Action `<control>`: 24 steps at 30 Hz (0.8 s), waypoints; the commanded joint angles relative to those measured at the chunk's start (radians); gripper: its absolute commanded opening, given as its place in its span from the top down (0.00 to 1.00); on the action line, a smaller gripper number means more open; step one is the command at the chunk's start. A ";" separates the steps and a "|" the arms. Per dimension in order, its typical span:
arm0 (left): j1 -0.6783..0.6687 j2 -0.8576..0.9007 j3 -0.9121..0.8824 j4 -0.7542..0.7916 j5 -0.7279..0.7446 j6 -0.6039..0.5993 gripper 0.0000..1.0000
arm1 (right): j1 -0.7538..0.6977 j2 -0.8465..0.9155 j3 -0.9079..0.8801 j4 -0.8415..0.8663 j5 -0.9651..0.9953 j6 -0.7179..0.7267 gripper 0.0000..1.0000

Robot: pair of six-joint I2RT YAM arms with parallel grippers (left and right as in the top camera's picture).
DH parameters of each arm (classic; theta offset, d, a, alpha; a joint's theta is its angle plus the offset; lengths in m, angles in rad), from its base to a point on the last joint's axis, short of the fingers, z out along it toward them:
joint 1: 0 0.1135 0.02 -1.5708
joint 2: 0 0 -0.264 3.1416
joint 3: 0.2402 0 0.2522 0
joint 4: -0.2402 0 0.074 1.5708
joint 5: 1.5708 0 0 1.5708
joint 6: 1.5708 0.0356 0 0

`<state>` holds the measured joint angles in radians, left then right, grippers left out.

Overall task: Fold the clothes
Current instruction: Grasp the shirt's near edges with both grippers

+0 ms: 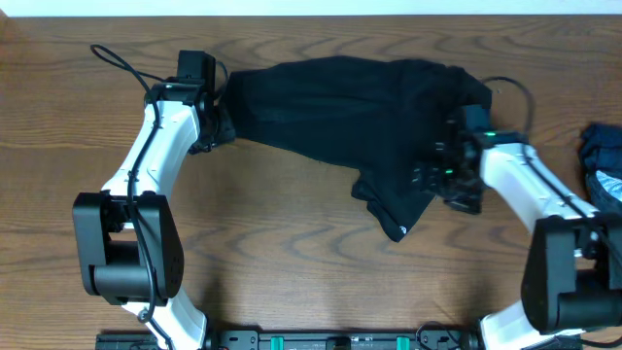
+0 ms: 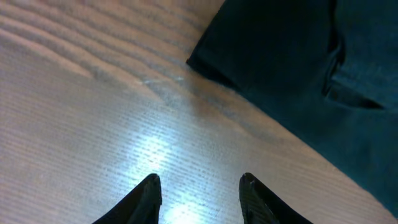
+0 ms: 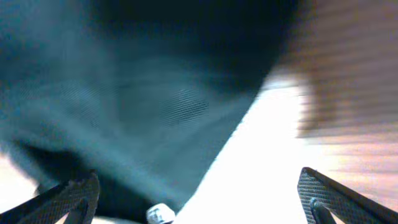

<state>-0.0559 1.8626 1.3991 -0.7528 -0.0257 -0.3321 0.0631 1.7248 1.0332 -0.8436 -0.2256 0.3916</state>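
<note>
Black top: soft fabric, crumpled, not folded flat. It is spread wide on the wood counter between the two claws. One flap hangs out from the bulk on the right claw's side and ends in a point with a small white mark on it.

Left claw: fingers apart, nothing between them, just bare counter with glare underneath. The top's edge sits ahead of it and off to its right, near but not touching the fingertips. In the wrist view that part of the cloth shows a seam or fold line.

Right claw: spread wide, not clamped on anything. Its wrist view is blurred. Dark fabric fills the area ahead of it and runs down toward its left finger, with bare counter on its right-finger side. There's a small white bit at the cloth edge near the left finger; can't tell what it is.

Dark blue bundle: outboard of the right arm at the counter edge, well apart from the top.
</note>
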 commanded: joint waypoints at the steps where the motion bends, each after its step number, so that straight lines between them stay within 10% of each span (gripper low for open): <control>1: 0.001 -0.024 -0.002 0.010 0.003 0.023 0.57 | -0.067 -0.012 -0.011 0.025 -0.027 0.051 0.01; 10: 0.002 -0.024 -0.002 0.041 -0.012 0.026 0.56 | -0.014 0.005 -0.049 0.157 -0.051 0.099 0.01; 13: 0.010 -0.024 -0.002 0.047 -0.012 0.025 0.56 | 0.008 0.025 -0.099 0.220 -0.052 0.146 0.16; 19: 0.030 -0.024 -0.002 0.040 -0.012 0.026 0.56 | 0.016 0.041 -0.207 0.340 -0.053 0.226 0.79; 24: 0.035 -0.013 -0.003 0.061 -0.011 0.025 0.56 | 0.014 0.041 -0.214 0.359 -0.047 0.240 0.81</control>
<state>-0.0261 1.8626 1.3991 -0.7017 -0.0296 -0.3164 0.0677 1.7248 0.8673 -0.4797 -0.3008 0.5968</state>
